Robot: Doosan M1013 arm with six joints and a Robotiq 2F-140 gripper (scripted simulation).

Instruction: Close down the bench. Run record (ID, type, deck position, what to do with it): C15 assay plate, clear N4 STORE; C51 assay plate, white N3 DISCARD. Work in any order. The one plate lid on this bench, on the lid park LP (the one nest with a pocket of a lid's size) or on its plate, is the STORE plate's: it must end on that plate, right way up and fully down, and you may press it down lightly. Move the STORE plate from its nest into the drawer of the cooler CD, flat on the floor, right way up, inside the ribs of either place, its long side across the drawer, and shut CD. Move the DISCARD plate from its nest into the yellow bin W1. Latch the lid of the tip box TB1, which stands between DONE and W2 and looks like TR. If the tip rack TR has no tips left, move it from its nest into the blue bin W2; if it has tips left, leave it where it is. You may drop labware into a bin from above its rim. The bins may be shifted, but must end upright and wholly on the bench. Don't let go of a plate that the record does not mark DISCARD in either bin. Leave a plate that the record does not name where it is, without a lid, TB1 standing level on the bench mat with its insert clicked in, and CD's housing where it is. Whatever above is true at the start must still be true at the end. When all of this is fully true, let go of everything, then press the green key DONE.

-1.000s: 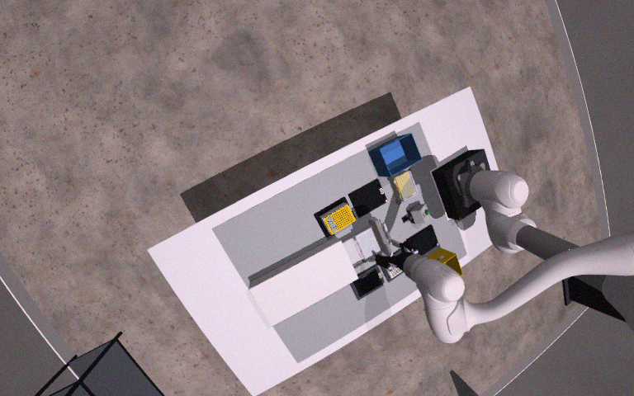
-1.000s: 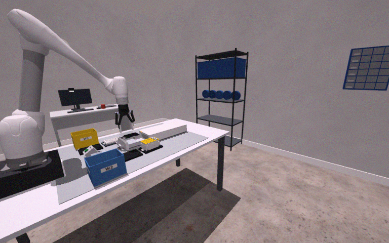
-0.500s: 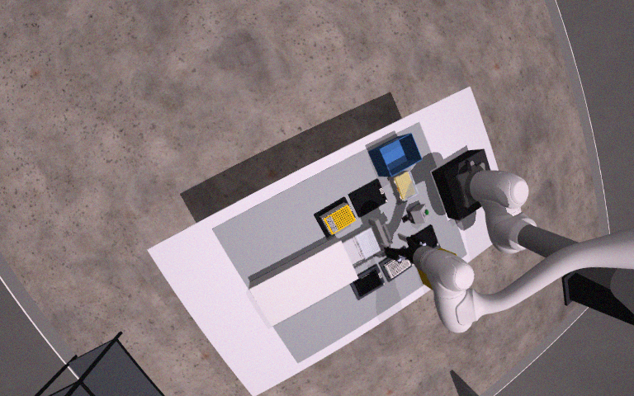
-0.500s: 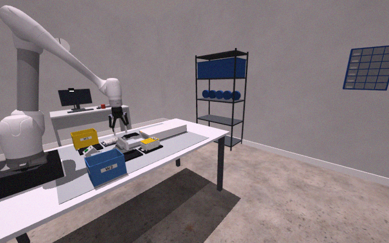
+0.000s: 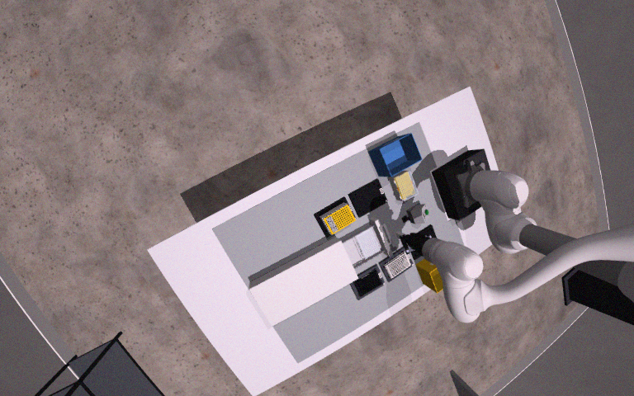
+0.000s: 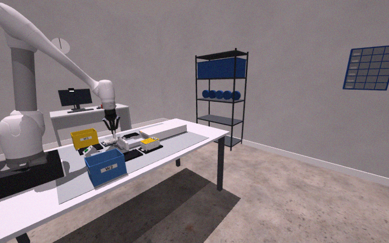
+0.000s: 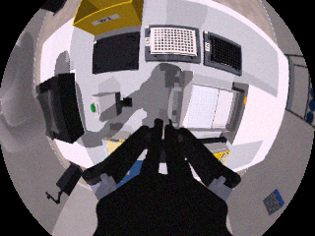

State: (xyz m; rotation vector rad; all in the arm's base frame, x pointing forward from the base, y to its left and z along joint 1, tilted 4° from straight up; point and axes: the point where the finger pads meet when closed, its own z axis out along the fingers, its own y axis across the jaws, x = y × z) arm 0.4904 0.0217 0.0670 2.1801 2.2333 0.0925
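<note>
While the gripper (image 7: 160, 133) hangs fully closed and empty, the clear plate (image 7: 209, 106) lies lengthwise across the open drawer (image 7: 238, 110).

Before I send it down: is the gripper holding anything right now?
No, the gripper is shut with its fingertips together and nothing between them, above the bench.

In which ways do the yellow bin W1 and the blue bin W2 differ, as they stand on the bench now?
The yellow bin W1 stands on the far side of the mat, close to the gripper; the blue bin W2 stands at the near edge in the exterior view. In that view W2 looks larger, though it is also nearer the camera. Both are open-topped, upright, and carry a white label on one wall.
</note>
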